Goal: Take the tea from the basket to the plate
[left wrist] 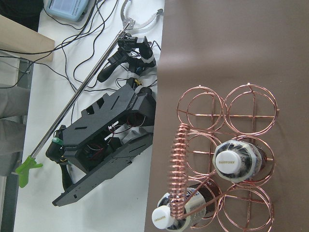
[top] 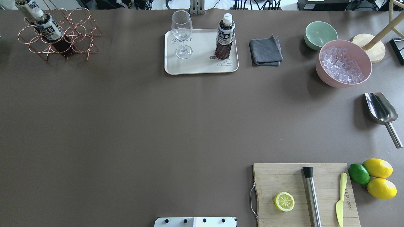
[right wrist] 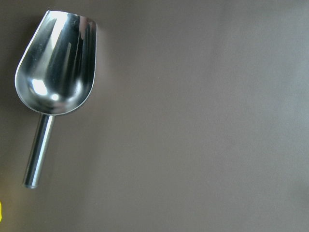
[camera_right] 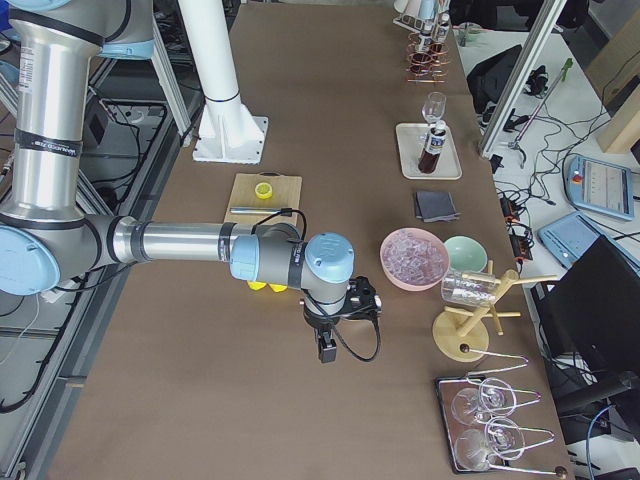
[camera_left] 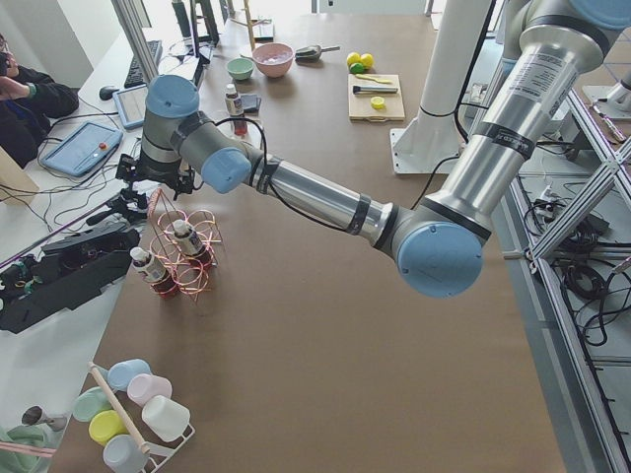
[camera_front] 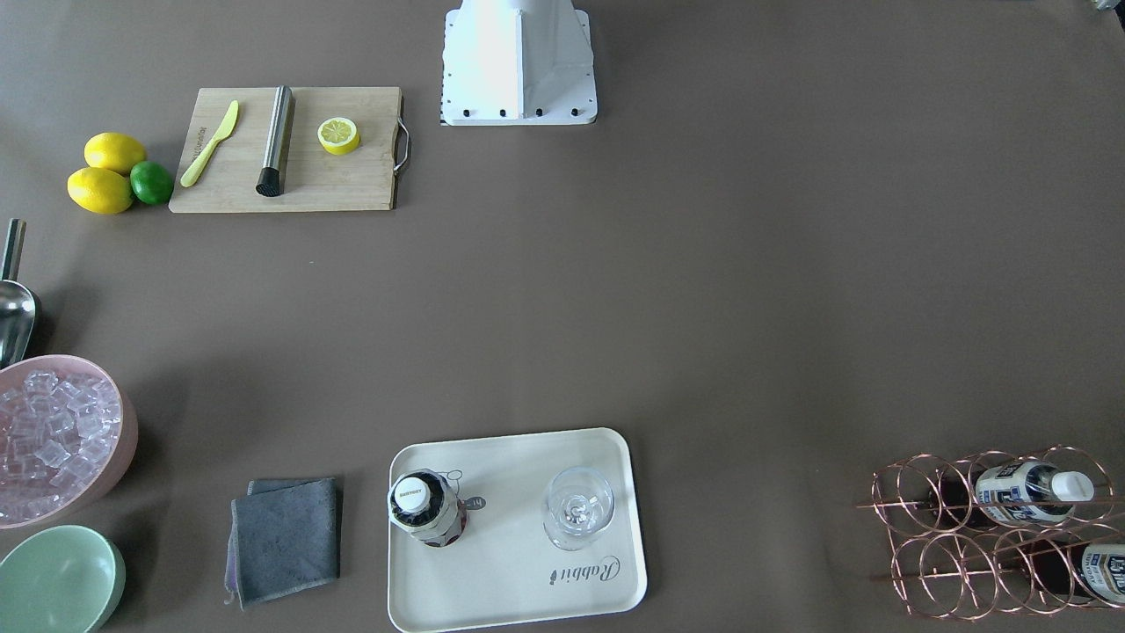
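Hovering over the basket with left gripper unreadable as open or closed, risks snagging the coiled handle beside the tea bottle and tipping it.

The small clear plastic bottle is filled dark reddish-brown, capped white and labelled white and dark blue. The cream rectangular tray is printed with the word "Rabbit". The wire rack is coloured rose-gold.
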`<act>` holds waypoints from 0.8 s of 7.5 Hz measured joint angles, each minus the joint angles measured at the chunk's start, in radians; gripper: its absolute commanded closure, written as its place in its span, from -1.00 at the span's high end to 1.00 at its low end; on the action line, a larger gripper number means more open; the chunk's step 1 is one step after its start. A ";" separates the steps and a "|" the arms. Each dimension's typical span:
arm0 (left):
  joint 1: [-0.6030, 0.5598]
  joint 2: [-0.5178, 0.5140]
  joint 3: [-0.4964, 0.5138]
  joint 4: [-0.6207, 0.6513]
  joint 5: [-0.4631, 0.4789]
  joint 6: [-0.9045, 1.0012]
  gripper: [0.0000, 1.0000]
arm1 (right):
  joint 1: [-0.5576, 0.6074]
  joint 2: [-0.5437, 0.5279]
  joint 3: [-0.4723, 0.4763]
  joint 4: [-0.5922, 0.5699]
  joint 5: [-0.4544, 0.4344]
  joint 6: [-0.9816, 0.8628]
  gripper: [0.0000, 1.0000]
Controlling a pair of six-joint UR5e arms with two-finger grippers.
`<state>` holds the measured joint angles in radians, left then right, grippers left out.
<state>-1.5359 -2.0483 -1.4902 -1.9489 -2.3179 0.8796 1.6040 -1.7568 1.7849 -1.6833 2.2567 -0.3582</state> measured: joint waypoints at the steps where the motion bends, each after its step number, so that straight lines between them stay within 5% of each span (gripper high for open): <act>1: -0.034 0.057 -0.065 0.019 -0.056 -0.081 0.95 | 0.010 -0.009 0.004 -0.003 0.011 0.000 1.00; 6: -0.058 0.171 -0.213 0.149 -0.147 -0.763 0.95 | 0.034 -0.023 0.014 0.004 0.058 -0.001 1.00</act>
<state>-1.5938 -1.8776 -1.7032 -1.8000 -2.4648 0.1170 1.6380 -1.7798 1.7989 -1.6793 2.3151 -0.3589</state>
